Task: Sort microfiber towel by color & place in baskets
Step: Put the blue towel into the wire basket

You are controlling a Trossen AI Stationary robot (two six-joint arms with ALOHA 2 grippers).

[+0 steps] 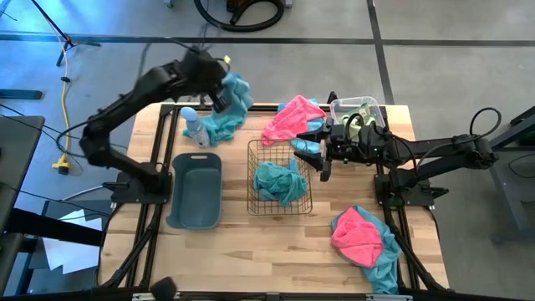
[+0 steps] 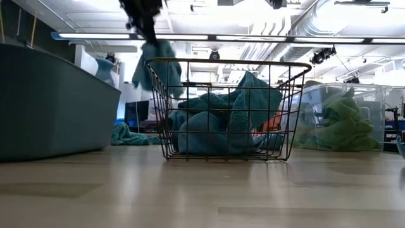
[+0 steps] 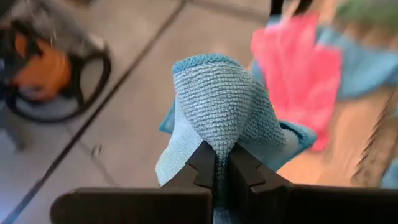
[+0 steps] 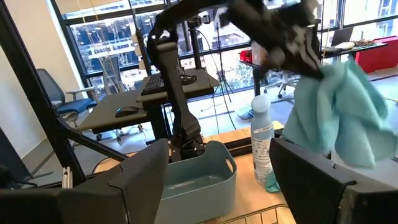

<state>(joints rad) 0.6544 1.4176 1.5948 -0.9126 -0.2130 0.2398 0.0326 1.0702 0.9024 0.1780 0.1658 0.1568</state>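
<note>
Dangling crumpled from the left gripper [image 3: 216, 163], whose jaws pinch it, 1 teal towel [image 3: 221, 106] looks nubby; right gripper [image 1: 322, 152] gapes.

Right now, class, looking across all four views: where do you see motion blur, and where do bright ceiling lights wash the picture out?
High view: the left arm is smeared by motion. Left wrist view: the teal towel pinched in the left gripper is sharp, the pink towel behind it blurred. Low view: ceiling light strips glare white above the wire mesh basket. Right wrist view: the lifted towel looks soft-edged.
</note>
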